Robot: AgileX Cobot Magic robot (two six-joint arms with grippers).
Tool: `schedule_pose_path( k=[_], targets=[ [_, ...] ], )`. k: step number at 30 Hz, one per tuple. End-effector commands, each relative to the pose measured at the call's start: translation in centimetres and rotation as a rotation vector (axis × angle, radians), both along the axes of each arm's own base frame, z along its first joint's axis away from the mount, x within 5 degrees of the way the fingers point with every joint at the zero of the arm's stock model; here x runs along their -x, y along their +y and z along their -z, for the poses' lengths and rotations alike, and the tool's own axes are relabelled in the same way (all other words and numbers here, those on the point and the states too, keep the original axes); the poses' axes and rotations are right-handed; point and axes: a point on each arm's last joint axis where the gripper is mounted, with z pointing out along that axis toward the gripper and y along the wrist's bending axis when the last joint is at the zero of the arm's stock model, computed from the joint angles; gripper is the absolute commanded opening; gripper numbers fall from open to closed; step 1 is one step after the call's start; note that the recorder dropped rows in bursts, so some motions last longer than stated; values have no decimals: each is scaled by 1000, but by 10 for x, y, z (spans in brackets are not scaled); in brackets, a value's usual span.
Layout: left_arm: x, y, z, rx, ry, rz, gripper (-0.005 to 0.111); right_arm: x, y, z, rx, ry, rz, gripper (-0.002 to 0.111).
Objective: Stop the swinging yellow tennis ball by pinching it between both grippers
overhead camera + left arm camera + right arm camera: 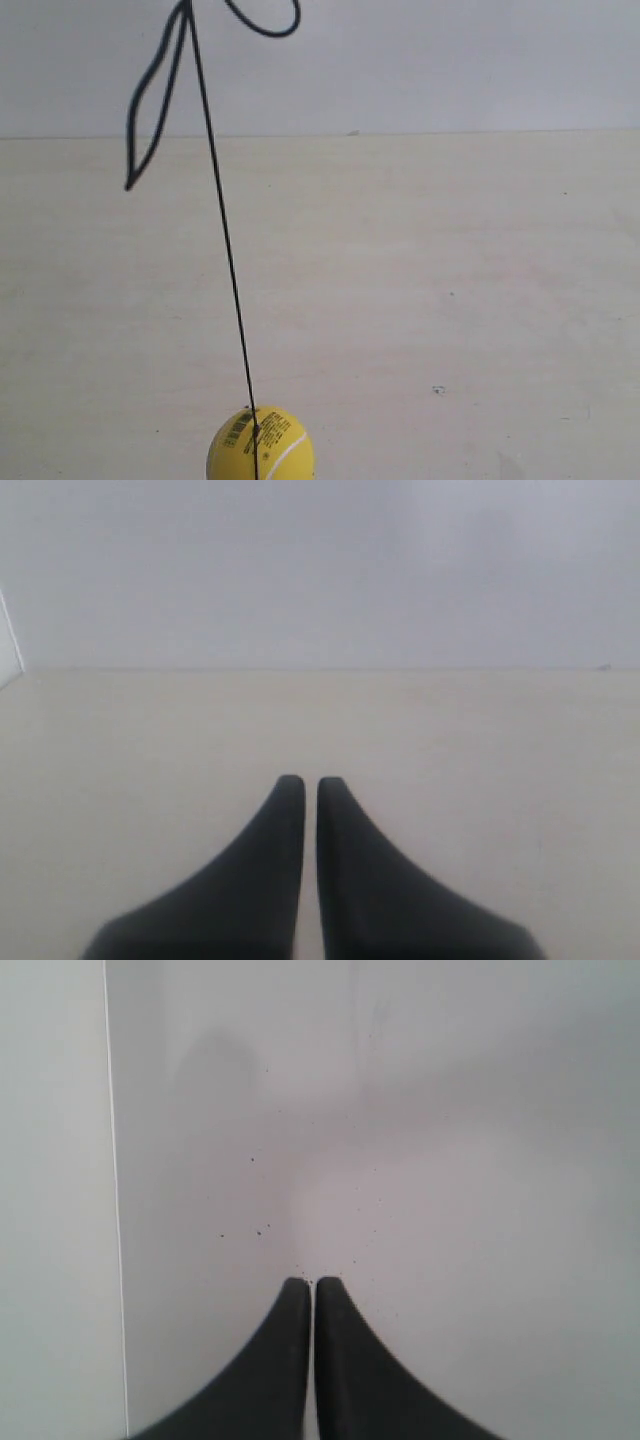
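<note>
The yellow tennis ball [261,447] hangs low at the exterior view's bottom edge, left of centre, with its barcode label facing the camera. A thin black string [222,225] slants up from its top to a looped knot at the upper left. Neither arm shows in the exterior view. In the left wrist view my left gripper [303,782] is shut with nothing between its black fingers, over a pale tabletop. In the right wrist view my right gripper [306,1283] is likewise shut and empty, facing a white surface. The ball appears in neither wrist view.
A pale wooden tabletop [450,300] fills most of the exterior view, with a light grey wall [450,60] behind it. A white panel edge [112,1200] runs down the right wrist view.
</note>
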Motion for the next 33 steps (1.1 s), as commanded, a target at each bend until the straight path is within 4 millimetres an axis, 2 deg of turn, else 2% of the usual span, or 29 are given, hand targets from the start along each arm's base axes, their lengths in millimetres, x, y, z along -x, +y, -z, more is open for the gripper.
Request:
schedule_pose_path(
  k=[1, 6, 33],
  targets=[
    [1, 0, 8, 2, 76, 2, 5, 0, 0, -1, 3, -6, 4, 0],
    [1, 0, 8, -42, 82, 9, 5, 0, 0, -1, 3, -6, 4, 0],
    [1, 0, 9, -41, 94, 9, 5, 0, 0, -1, 3, -6, 4, 0]
  ],
)
